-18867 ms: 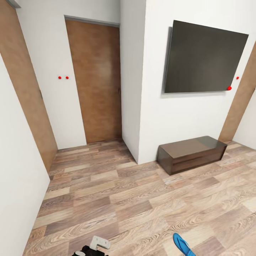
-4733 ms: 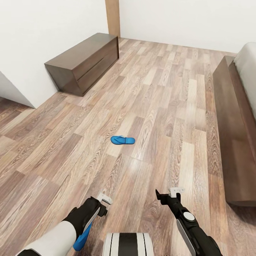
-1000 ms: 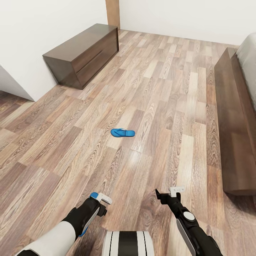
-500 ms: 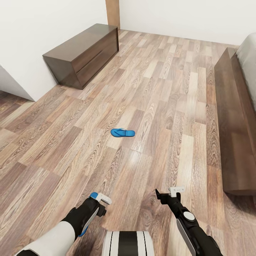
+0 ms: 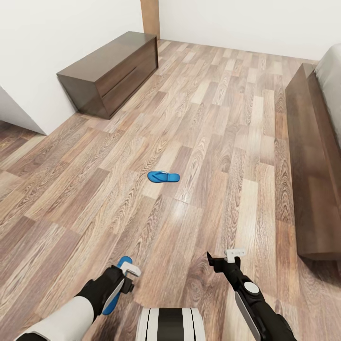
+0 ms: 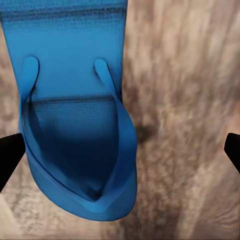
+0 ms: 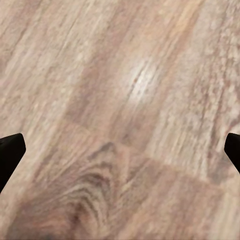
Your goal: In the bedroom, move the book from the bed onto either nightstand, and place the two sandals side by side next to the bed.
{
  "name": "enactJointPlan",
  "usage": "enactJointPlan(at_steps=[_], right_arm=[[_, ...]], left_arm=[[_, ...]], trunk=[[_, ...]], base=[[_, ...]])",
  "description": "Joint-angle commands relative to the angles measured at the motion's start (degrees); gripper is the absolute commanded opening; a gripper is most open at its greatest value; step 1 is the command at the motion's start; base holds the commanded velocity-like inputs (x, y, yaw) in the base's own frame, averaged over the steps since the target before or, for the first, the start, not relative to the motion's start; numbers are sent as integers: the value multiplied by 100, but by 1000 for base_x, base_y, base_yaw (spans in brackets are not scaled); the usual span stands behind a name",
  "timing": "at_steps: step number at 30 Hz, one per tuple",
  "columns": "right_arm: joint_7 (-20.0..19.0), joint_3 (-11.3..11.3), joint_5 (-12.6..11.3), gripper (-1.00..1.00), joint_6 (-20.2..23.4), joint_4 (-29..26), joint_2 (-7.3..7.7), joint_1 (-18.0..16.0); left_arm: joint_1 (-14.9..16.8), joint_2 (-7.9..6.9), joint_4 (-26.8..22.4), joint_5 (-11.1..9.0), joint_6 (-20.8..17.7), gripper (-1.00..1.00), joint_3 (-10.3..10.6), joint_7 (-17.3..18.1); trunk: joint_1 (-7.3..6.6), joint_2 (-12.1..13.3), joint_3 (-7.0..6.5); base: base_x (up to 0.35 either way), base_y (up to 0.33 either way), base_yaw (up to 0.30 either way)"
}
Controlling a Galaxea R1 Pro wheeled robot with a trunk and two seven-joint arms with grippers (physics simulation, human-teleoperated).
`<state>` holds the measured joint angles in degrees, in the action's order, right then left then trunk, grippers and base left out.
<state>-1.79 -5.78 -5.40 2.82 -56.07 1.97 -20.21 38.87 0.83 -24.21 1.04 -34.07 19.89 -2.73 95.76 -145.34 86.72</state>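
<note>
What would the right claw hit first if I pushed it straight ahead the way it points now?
Most likely the brown wood-plank floor: the right claw, open and empty, points down at bare planks in its wrist view. The bright blue flat sandal lying on the floor sits farther ahead and to the left, off that line.

You had open plank floor [image 5: 213,142] ahead, broken only by one blue sandal [image 5: 163,177] lying mid-floor. The bed frame [image 5: 310,156] walled off the right side, a low dark cabinet [image 5: 111,71] (against the wall) the far left.
</note>
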Motion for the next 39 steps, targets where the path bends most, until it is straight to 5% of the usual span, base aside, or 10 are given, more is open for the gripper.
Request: enactJointPlan(at_steps=[1, 9, 13, 39], right_arm=[[-5, -11, -56, 100, 29, -9, 5, -1], [3, -83, -5, 100, 35, -2, 5, -1], [12, -233, 3, 100, 36, 3, 5, -1], [6, -265, 4, 100, 37, -8, 5, -1]], left_arm=[[0, -5, -4, 1, -29, 100, 15, -14], [-38, -172, 3, -141, -7, 100, -45, -8], [-38, -350, 4, -605, 95, 100, -39, -8], [-37, -450, 386, -693, 1051, 100, -37, -8]], trunk=[[-1, -1, 3], [-1, -1, 3], [-1, -1, 3], [-1, -1, 7]], base=[[0, 0, 0], [0, 0, 0], [0, 0, 0], [0, 0, 0]])
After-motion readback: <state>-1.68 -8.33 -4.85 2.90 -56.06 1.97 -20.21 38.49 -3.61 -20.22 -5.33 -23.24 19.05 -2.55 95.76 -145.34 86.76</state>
